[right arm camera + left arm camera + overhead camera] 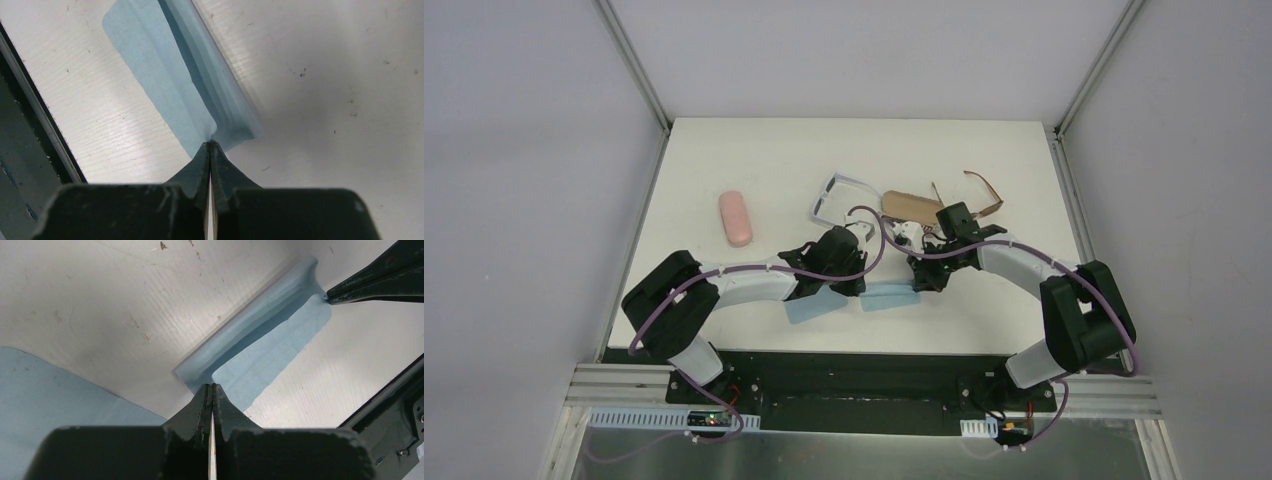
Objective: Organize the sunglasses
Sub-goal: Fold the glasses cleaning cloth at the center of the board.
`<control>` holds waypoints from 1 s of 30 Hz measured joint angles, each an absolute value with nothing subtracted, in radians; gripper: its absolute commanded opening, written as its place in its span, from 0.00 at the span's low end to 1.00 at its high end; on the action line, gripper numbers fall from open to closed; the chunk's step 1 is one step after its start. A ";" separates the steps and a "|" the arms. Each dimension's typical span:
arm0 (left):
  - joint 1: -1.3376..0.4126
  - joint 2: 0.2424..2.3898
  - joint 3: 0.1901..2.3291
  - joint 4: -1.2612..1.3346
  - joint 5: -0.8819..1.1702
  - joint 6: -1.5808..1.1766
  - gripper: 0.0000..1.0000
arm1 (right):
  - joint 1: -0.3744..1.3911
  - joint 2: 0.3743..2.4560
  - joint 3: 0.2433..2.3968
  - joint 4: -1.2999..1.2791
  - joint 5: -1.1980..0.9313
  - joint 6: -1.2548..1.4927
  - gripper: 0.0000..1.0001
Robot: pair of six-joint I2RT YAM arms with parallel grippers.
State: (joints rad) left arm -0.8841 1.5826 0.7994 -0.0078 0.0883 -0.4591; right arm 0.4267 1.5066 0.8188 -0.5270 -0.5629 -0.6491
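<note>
The pale whitish sunglasses (835, 194) lie open at the table's middle back. The thin brown sunglasses (985, 196) lie to their right, behind the right arm. Neither gripper is on them. My left gripper (852, 278) and right gripper (922, 281) face each other nearer the front, each shut on one end of a folded light blue cloth (889, 297). In the left wrist view the left gripper (213, 386) pinches the near corner of the cloth (270, 347), and the right gripper's fingers (370, 285) pinch the far end. In the right wrist view the right gripper (210, 144) nips the cloth (165, 75), which puckers there.
A pink case (735, 218) lies at the left. A tan oblong case (910, 206) sits between the two pairs of glasses. A second light blue cloth (808, 309) lies flat under the left arm and shows again as the flat cloth (50, 400) at the left. The table's dark front edge (30, 150) is close.
</note>
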 measured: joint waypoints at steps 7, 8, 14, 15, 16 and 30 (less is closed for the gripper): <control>-0.885 1.584 0.799 -0.008 0.093 -0.461 0.00 | 0.427 1.517 0.819 -0.529 -0.562 -0.655 0.00; -0.885 1.585 0.799 -0.007 0.097 -0.461 0.00 | 0.427 1.517 0.819 -0.530 -0.562 -0.656 0.00; -0.891 1.601 0.799 -0.006 0.115 -0.465 0.00 | 0.427 1.522 0.819 -0.529 -0.562 -0.658 0.00; -0.892 1.604 0.799 -0.006 0.119 -0.465 0.00 | 0.427 1.525 0.819 -0.529 -0.562 -0.658 0.00; -0.892 1.605 0.797 -0.006 0.123 -0.466 0.00 | 0.427 1.528 0.819 -0.529 -0.562 -0.658 0.00; -0.897 1.605 0.786 0.002 0.137 -0.482 0.08 | 0.424 1.534 0.819 -0.546 -0.565 -0.673 0.10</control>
